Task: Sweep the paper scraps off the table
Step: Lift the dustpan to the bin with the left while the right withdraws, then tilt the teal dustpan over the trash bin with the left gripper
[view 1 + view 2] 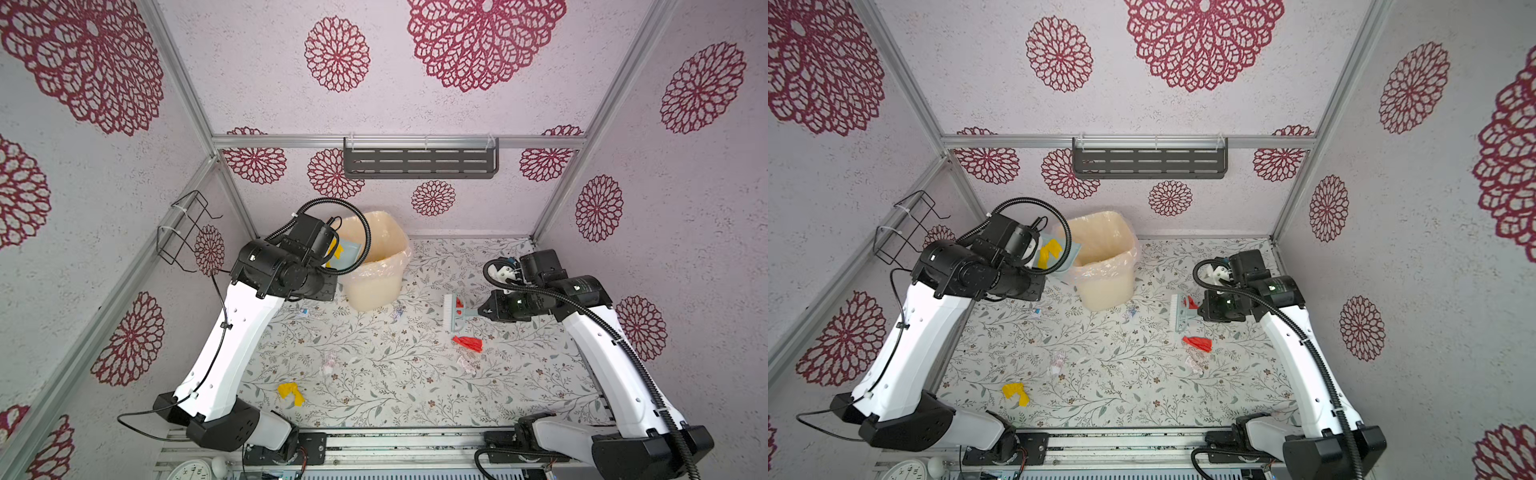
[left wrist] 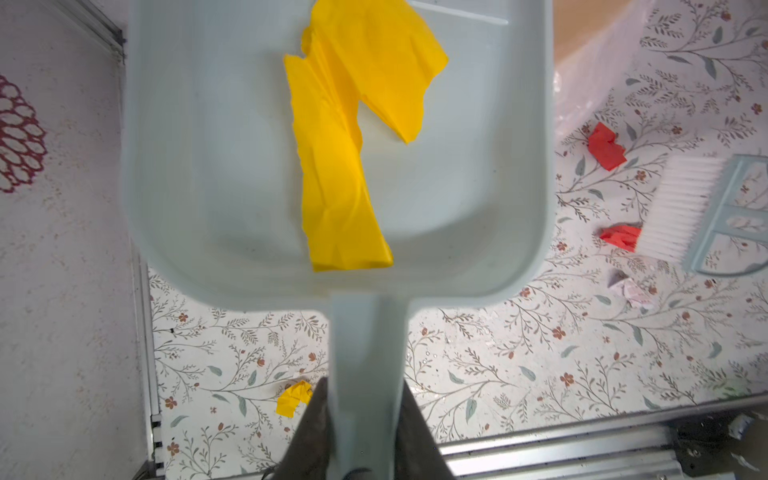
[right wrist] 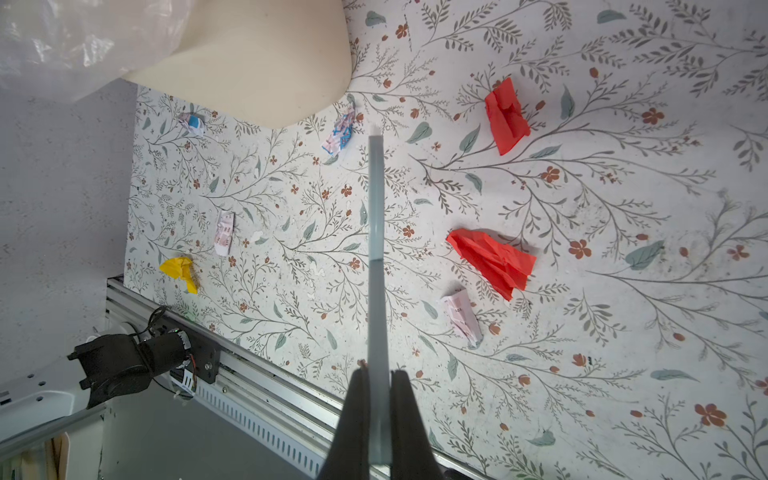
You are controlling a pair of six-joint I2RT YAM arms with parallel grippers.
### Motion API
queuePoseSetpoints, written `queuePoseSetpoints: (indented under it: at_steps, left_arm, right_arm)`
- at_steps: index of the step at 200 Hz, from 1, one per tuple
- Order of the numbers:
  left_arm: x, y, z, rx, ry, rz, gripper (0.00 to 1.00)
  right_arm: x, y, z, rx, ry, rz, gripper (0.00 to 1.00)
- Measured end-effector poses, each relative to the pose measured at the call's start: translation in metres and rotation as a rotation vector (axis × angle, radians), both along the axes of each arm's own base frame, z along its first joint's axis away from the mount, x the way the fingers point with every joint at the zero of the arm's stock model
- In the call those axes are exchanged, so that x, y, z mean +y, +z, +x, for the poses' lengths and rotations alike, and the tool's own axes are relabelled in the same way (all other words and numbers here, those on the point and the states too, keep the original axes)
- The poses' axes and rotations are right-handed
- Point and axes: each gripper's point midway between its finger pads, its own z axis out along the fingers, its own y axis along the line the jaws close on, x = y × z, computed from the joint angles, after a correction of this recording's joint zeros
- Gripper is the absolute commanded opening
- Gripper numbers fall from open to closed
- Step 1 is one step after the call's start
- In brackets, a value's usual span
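Note:
My left gripper is shut on the handle of a pale blue dustpan, held up beside the bin's rim. A long yellow paper scrap lies in the pan. My right gripper is shut on the handle of the white-bristled brush, held up over the table at the right. Loose paper scraps lie on the table: a yellow one front left, a red one in front of the brush, another red one behind the bristles, and pale pink ones.
A cream bin with a plastic liner stands at the back of the table. Two small blue-printed white scraps lie near its base. A wire rack hangs on the left wall, a dark shelf on the back wall.

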Motion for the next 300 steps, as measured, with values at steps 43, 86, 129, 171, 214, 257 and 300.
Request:
queuePoseSetpoints:
  at_steps: [43, 86, 129, 171, 214, 257, 300]
  left_arm:
    - [0.004, 0.003, 0.045, -0.021, -0.03, 0.068, 0.0]
    - [-0.004, -0.017, 0.084, 0.009, -0.103, 0.182, 0.0]
    - [-0.003, -0.023, 0.095, 0.007, -0.181, 0.369, 0.0]
    - [-0.006, -0.023, 0.098, -0.016, -0.277, 0.589, 0.0]
    - [-0.006, -0.023, 0.108, -0.031, -0.348, 0.814, 0.0]
    - [-0.015, -0.017, 0.123, -0.077, -0.414, 1.046, 0.0]
    - [-0.024, -0.023, 0.134, -0.077, -0.488, 1.225, 0.0]
  right_arm:
    - [-0.002, 0.0, 0.002, 0.004, -0.003, 0.015, 0.0]
    - [-0.003, 0.0, 0.003, 0.003, -0.005, 0.014, 0.0]
    - [-0.003, -0.001, 0.006, 0.015, -0.005, 0.017, 0.0]
    - [-0.001, 0.001, 0.013, 0.016, -0.004, 0.02, 0.0]
    - [0.0, 0.004, 0.013, 0.012, 0.0, 0.029, 0.0]
    - [0.001, 0.004, 0.012, 0.019, 0.002, 0.03, 0.0]
    - [0.001, 0.011, 0.013, 0.011, 0.006, 0.029, 0.0]
